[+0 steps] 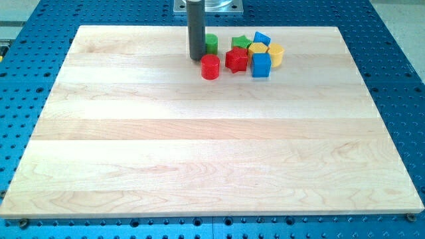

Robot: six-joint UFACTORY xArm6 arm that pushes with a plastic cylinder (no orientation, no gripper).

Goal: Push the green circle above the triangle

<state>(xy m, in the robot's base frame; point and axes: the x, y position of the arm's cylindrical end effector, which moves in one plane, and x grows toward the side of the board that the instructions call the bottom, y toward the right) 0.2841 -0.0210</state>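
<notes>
A pale wooden board (199, 146) of glued planks, with faint grain running across it, fills most of the camera view and lies on a blue metal table (392, 53) studded with a regular grid of small holes; a grey metal mount (179, 6) shows at the view's top edge. My arm ends in a smooth dark rod with no gripper on it, so nothing opens or closes, and my tip (196, 58) rests on the board near the view's top. The green circle (211, 44), a short matte cylinder, stands touching or just beside the rod on its right, partly hidden behind it. Just below and to the right of the tip stands a red cylinder (210, 67), apart from the rod. Further to the view's right the rest are packed close together: a red star-shaped block (236, 60), a green block (240, 43) behind it whose shape I cannot make out surely, a yellow hexagonal block (257, 48), a blue block (261, 38) at the back that may be the triangle, a blue cube (261, 65) in front, and a yellow cylinder (275, 55) at the right end of the cluster.
</notes>
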